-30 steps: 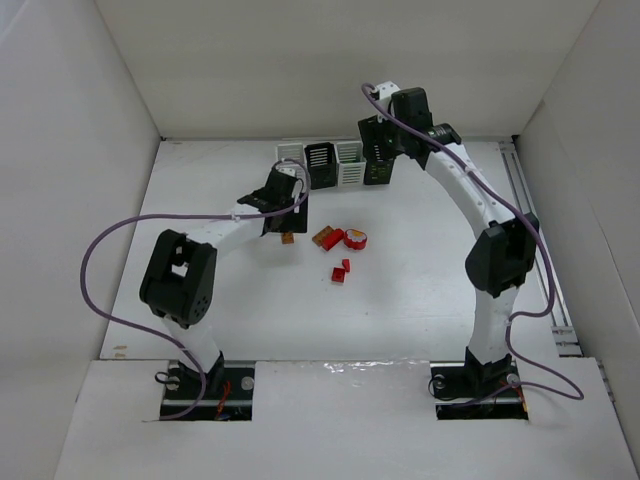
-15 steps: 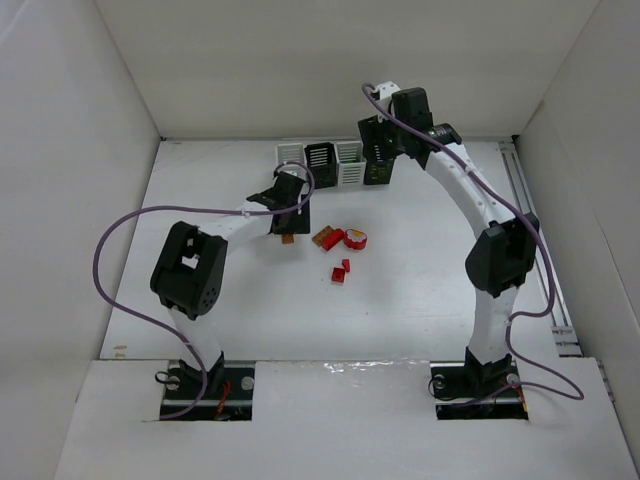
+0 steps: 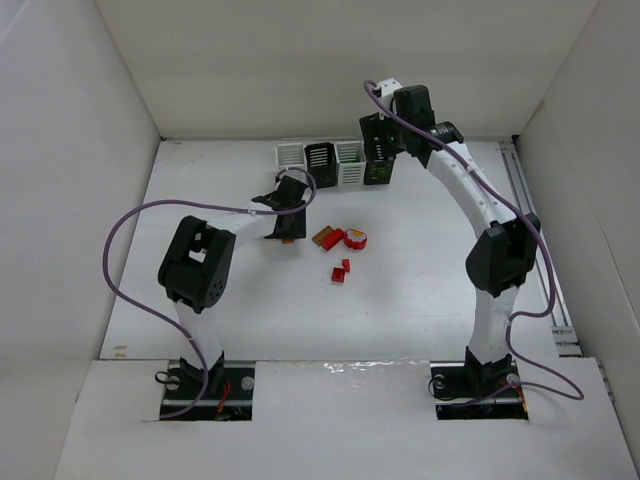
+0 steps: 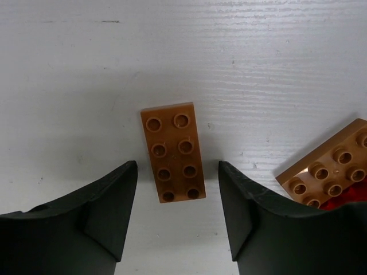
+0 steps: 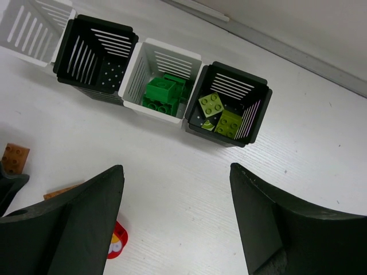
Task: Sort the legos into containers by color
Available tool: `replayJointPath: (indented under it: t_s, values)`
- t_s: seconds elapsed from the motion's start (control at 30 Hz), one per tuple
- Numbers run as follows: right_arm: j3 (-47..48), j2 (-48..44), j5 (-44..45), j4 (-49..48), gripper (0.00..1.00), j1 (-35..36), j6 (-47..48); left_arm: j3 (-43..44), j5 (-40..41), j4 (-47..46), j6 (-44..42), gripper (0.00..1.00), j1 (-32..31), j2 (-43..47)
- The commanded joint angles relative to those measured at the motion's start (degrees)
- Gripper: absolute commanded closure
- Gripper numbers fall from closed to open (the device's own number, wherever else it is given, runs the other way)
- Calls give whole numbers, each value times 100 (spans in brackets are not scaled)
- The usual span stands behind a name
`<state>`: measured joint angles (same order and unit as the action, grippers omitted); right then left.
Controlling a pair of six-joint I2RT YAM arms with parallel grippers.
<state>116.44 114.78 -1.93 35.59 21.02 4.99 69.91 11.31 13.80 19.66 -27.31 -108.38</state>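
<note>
Nearest, on the table [image 3: 420, 300]: left arm's elbow [image 3: 195, 270], swung inward from its place a second before. Mid-table: loose red legos [image 3: 338, 274] and a red round piece [image 3: 355, 240], unmoved.

Just left of these: left gripper [image 4: 176, 166], now down over an orange brick [image 4: 172, 152] that lay clear of it a second earlier. Fingers [image 4: 109, 195] parted, flanking the brick's near end with a slim gap on each side, not clenched on it. Brick flat, studs up. Second orange brick [image 4: 324, 172] near on the right, resting beside something red.

Farthest: row of four containers [image 3: 350, 172].
- Outer white bin [image 5: 28, 26].
- Inner black bin [image 5: 80, 54].
- Inner white bin [image 5: 137, 77], holding green bricks [image 5: 163, 91].
- Outer black bin [image 5: 250, 117], holding yellow-green bricks [image 5: 212, 104].

Above the row: right gripper [image 5: 176, 169], placed as before, fingers [image 5: 74, 229] spread wide, nothing between them.
</note>
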Motion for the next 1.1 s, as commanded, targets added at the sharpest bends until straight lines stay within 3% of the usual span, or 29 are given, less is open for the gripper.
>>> replayJointPath:
  t_s: [0.0,0.2,0.27,0.5,0.8,1.07]
  values:
    - [274,-61,35,-79,21,-27,45,119,170,70,47,48,-20,-61]
    - [274,-61,88,-79,21,-27,45,224,117,140,-6,59,-20,-228]
    - [274,-61,88,-79,21,-27,98,225,-50,140,-6,74,-20,-105]
    - [-104,-254,193,-193,21,34,98,225,-699,-27,-67,100,-20,352]
    - [-236,-483,580,-299,21,-35,98,278,-1140,-913,-339,100,-257,1783]
    - [-166,-536,352,-351,21,-440,-157,1797,-1140,-1186,-454,100,-108,890]
